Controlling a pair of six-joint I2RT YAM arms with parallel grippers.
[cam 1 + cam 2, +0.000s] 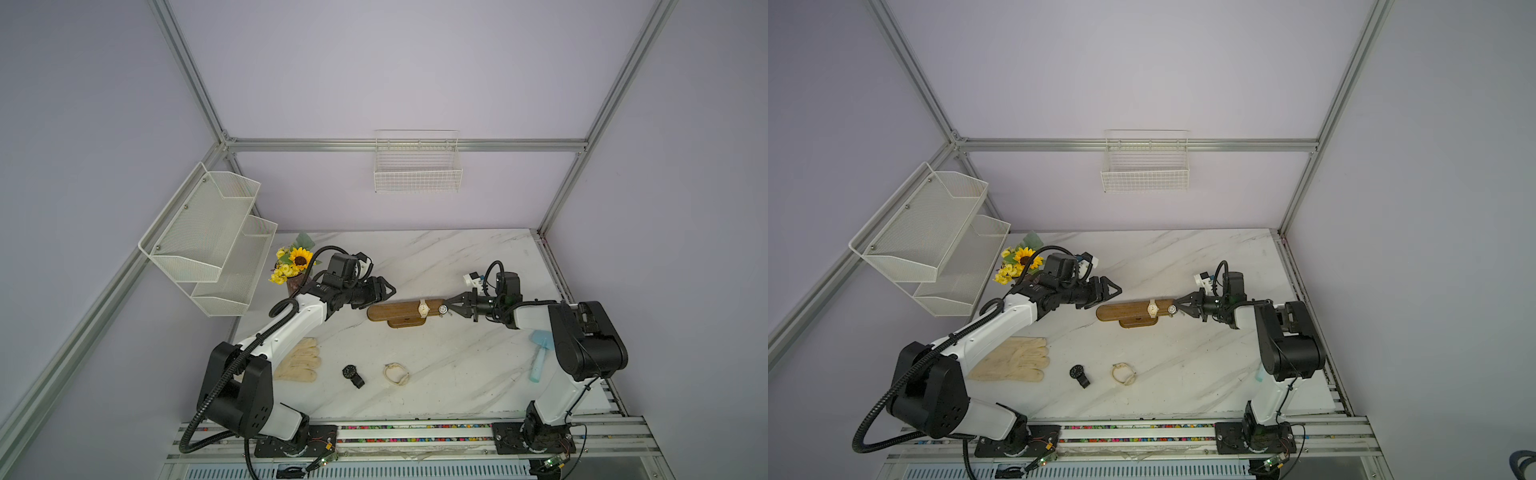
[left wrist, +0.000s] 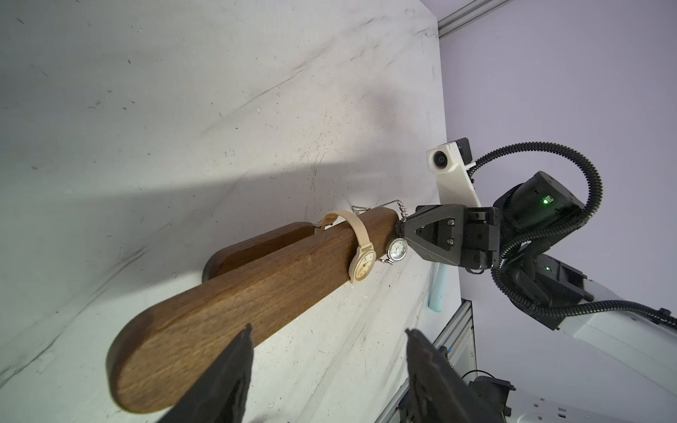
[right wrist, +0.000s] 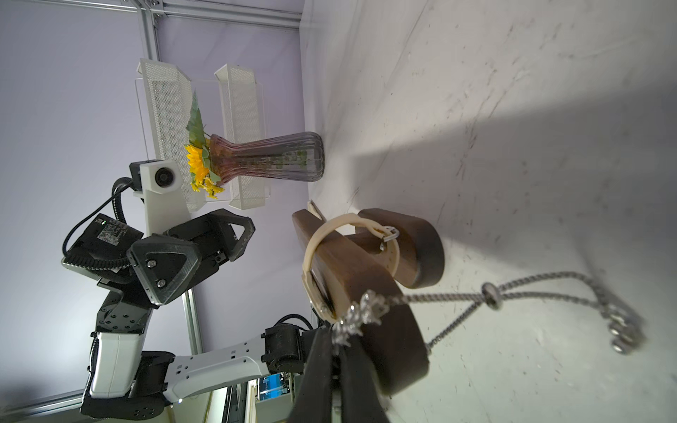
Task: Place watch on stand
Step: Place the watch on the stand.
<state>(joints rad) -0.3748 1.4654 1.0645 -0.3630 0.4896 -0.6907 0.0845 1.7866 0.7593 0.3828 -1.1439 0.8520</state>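
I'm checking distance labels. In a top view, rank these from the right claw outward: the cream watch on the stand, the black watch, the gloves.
From the right claw, shut on the silver watch:
1. Cream watch, strapped on the stand, right beside it.
2. Black watch, lying toward the front edge.
3. Gloves, farthest, beside the left arm.

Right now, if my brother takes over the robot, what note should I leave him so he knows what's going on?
Left tool: open and empty, by the end of the stand on its own side.
Right tool: shut on the silver watch at the stand's other end; the chain looks looped round the bar there.
Done: the cream watch is strapped round the bar.
Left: let go of the silver watch once it sits well. The black watch and the pale watch lie on the table, near the front.
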